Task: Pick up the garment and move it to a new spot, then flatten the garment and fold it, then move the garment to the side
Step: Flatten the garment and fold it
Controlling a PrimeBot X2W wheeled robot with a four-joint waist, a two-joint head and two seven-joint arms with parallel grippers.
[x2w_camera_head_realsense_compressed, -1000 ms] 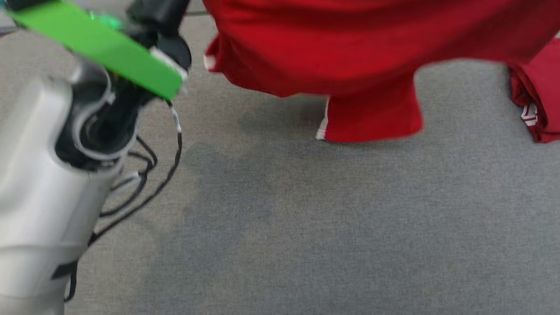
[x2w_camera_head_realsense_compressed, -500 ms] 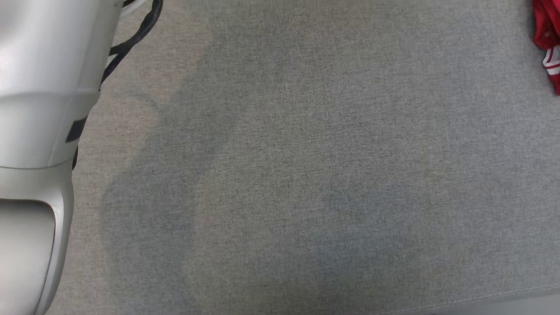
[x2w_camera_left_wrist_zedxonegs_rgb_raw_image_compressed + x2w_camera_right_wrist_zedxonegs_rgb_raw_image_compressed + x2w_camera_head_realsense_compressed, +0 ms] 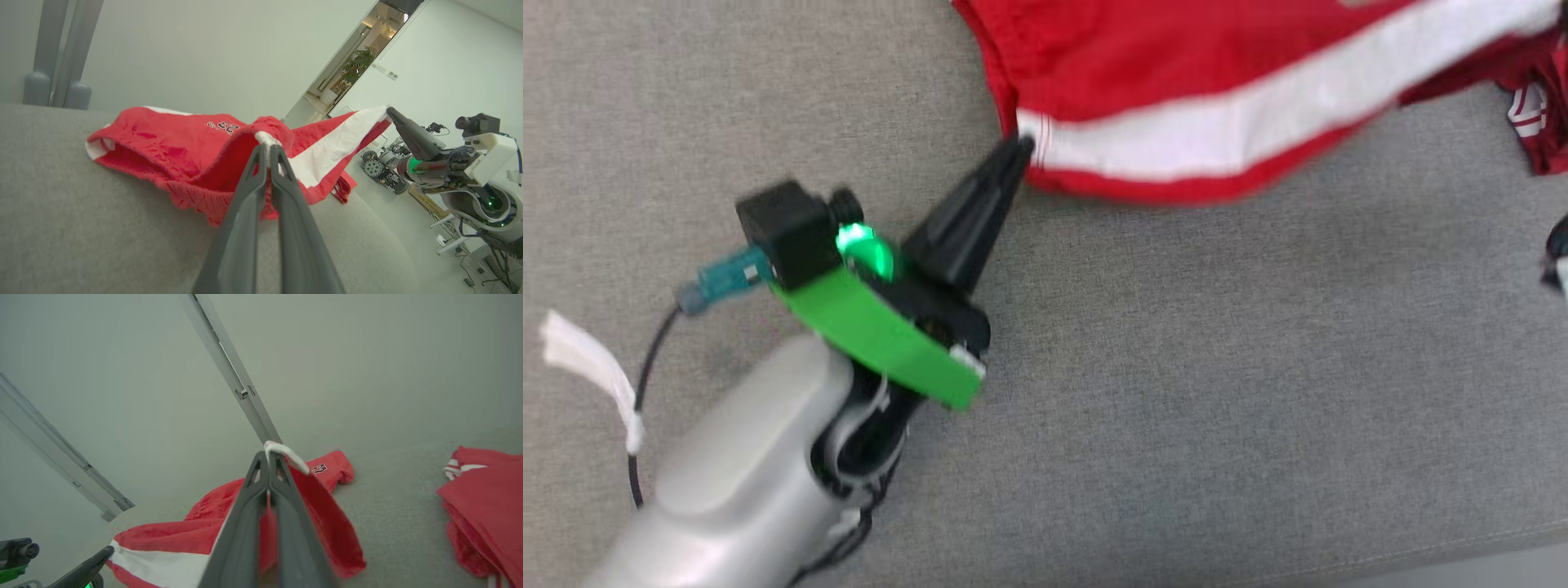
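**Red garment stretched between two grippers over the grey surface**

The grey upholstered surface [image 3: 1176, 367] is the base of everything here. The red garment [image 3: 1160, 65] is at the far part of this surface. One part of it lies on the surface. The edge with the broad white stripe [image 3: 1217, 131] is raised above the surface and pulled into a line between the two grippers. A second red garment [image 3: 482, 506], gathered in a bundle, lies on the same surface toward the robot's right, apart from the first one.

The left gripper [image 3: 1021, 149] reaches over the surface, with its two fingers pressed together on the garment corner where the stripe ends. The right gripper [image 3: 268, 454] is above the surface, its fingers closed tightly on a white hem of the garment.

The left wrist view shows the room beyond the surface: an open doorway [image 3: 357, 65] with a plant, and the right gripper's tip at one end of the stripe. The right wrist view shows a pale wall with slanted metal bars [image 3: 233, 375] behind the surface. A small number logo [image 3: 222, 126] sits on the part of the garment that lies on the surface. A green light [image 3: 862, 245] glows on the left wrist, above the surface.
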